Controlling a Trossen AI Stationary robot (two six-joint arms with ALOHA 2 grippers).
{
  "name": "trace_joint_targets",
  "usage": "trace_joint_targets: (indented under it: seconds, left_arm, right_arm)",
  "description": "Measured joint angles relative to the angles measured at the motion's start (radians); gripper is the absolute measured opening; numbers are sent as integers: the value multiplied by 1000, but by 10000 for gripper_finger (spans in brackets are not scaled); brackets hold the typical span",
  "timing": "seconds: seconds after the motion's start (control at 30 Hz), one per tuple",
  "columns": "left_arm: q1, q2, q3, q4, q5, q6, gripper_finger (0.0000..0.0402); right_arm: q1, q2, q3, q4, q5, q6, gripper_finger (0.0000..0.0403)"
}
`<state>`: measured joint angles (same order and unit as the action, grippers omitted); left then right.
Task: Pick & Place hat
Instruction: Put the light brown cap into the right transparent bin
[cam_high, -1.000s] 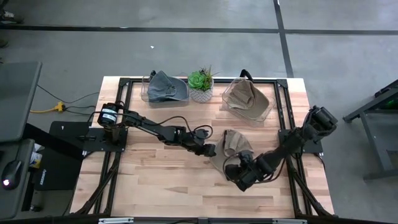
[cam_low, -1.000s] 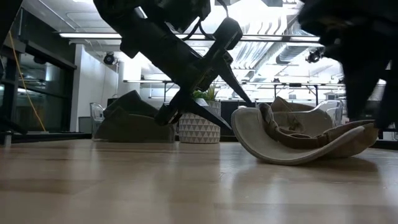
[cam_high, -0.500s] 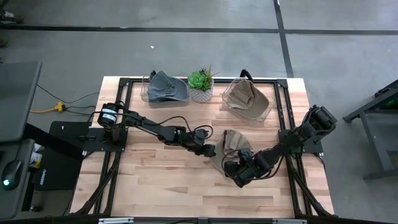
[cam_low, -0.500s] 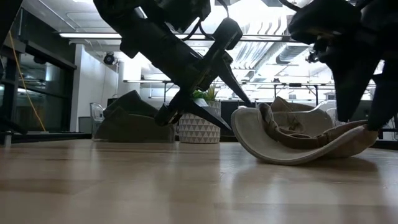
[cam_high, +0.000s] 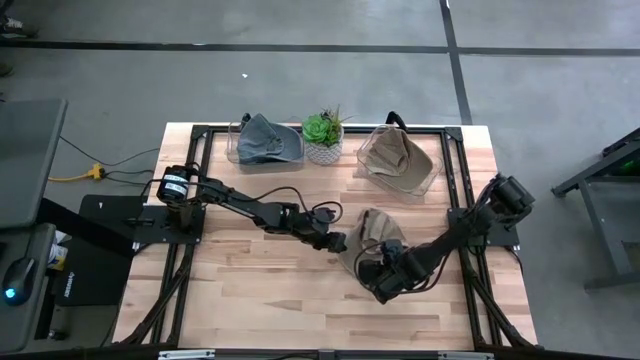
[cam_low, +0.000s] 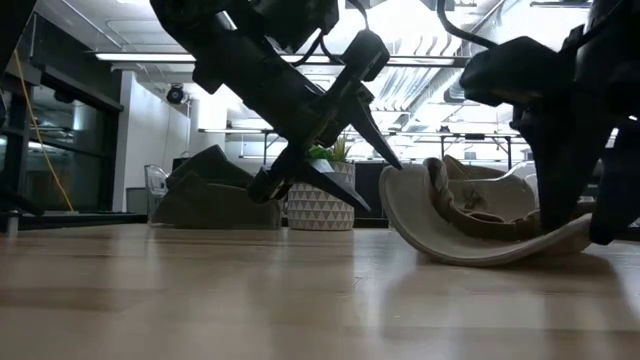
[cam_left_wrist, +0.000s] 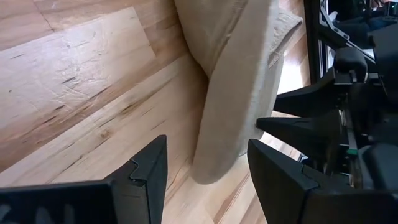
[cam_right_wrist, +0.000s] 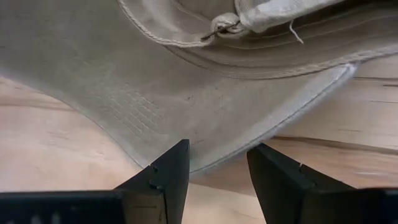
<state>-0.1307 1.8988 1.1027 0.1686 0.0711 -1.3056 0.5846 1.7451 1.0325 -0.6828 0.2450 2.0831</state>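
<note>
Lying upturned on the pale wood worktop (cam_high: 250, 275) at centre frame, the beige hat (cam_high: 368, 238) sits between the open-fingered left gripper (cam_high: 340, 241) and right gripper (cam_high: 372, 284).

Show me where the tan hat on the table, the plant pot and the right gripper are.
tan hat (cam_low: 470, 245): low view, on its curved brim.
plant pot (cam_high: 323, 152): high view, on the white pot's wall.
right gripper (cam_right_wrist: 217, 165): right wrist view, midway between its open fingertips.
</note>
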Motion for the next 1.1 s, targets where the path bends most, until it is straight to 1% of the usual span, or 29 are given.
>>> trace_joint_targets:
  seconds: [0.3,0.43,0.63,0.9,1.1]
  left_arm:
    - [0,0,0,-7,20,18,183]
    - [0,0,0,-7,24,18,183]
    - [0,0,0,-10,32,18,183]
    - [0,0,0,-15,48,14,183]
    - [0,0,0,-15,55,14,183]
  right_arm:
    - [-32,9,0,13,59,-48,155]
    - [-49,9,0,26,85,-75,142]
    - [-61,9,0,29,102,-98,102]
    - [-62,7,0,34,135,-132,15]
    - [-61,2,0,31,127,-167,7]
